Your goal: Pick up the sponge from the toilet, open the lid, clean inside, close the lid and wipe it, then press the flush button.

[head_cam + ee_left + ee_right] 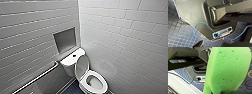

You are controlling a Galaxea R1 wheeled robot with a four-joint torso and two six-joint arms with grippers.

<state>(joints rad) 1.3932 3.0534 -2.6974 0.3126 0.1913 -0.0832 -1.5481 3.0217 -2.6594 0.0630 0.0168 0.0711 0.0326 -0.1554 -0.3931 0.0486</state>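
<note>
Toilet (pixel 69 65) sits in the tiled corner, lid (pixel 82 67) flipped up against the tank and the flush button (pixel 74 55) a dark dot on the tank top. Sponge (pixel 228 69) is off the toilet, sticking up right in front of the right wrist camera over the blue floor (pixel 198 86), with the right gripper (pixel 230 92) pinching its base. Left gripper: it's spread wide.

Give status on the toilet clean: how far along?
Done: the sponge is off the toilet, apparently carried on the right arm; the lid stands raised. In hand: nothing is at the toilet now, so whether the inside was cleaned can't be told. Left: close and wipe the lid, press the flush button.
</note>
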